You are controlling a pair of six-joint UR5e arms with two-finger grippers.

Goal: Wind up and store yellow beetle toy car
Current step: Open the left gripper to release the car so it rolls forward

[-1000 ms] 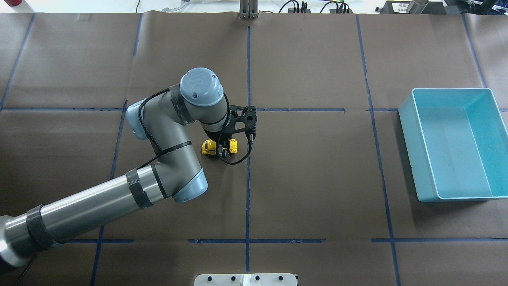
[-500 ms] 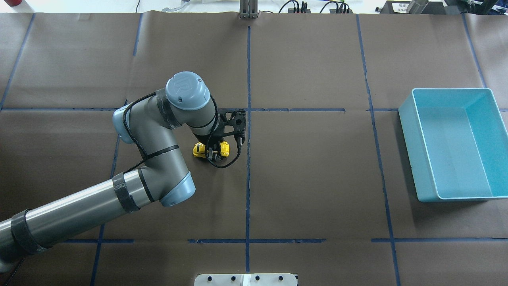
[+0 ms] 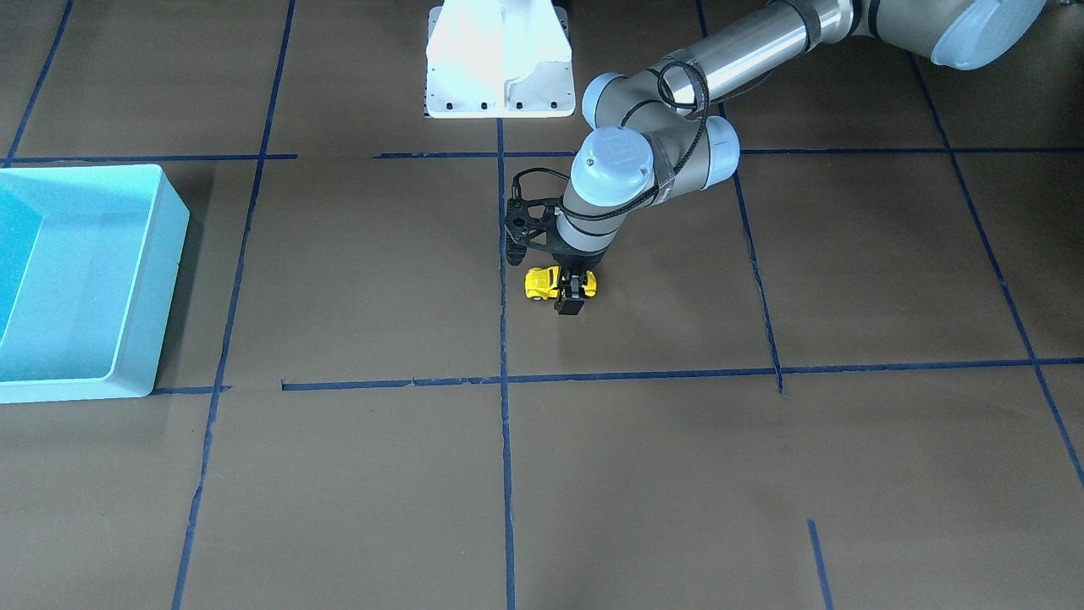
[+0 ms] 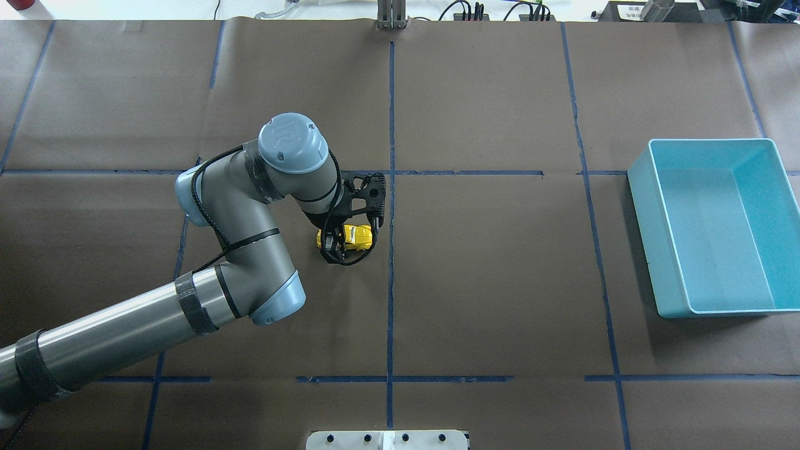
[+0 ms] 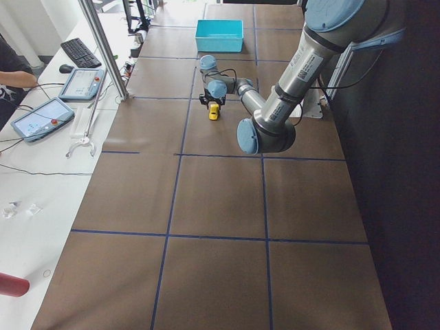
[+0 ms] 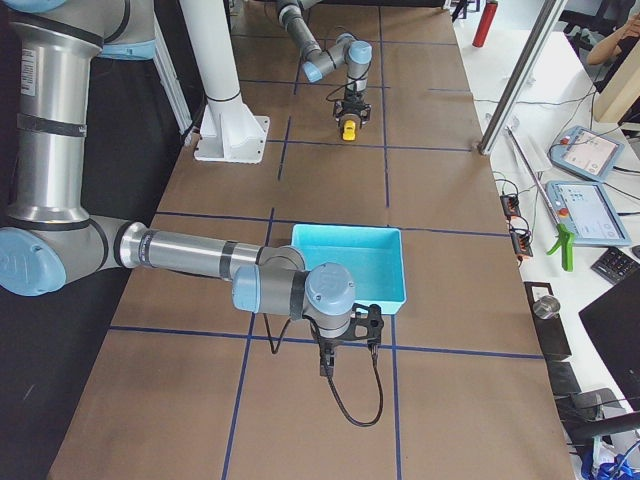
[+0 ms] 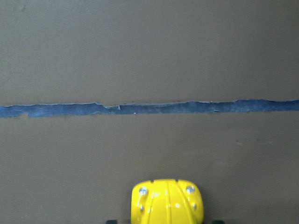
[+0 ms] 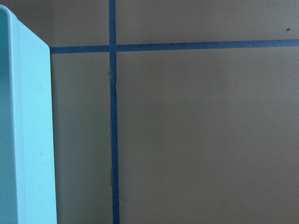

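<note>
The yellow beetle toy car [image 4: 356, 236] stands on the brown table, near the centre tape line. It also shows in the front view [image 3: 542, 282] and at the bottom of the left wrist view [image 7: 167, 201]. My left gripper [image 4: 333, 242] points down over the car's left end, with a finger on each side; the car sticks out to the right and looks free between them, so the gripper reads as open. The light blue bin [image 4: 659, 250] stands far to the right, with nothing in it. My right gripper [image 6: 338, 348] hangs beside the bin's corner; I cannot tell whether it is open or shut.
Blue tape lines cross the brown paper. The white robot base plate [image 3: 500, 63] is at the table's near edge. The bin wall [image 8: 28, 140] fills the left of the right wrist view. Tablets and cables lie on the side bench [image 5: 41, 117].
My left arm dragged the car to the left, then stopped. In the last half second the car has moved to the right between the fingers while the gripper stayed still.
</note>
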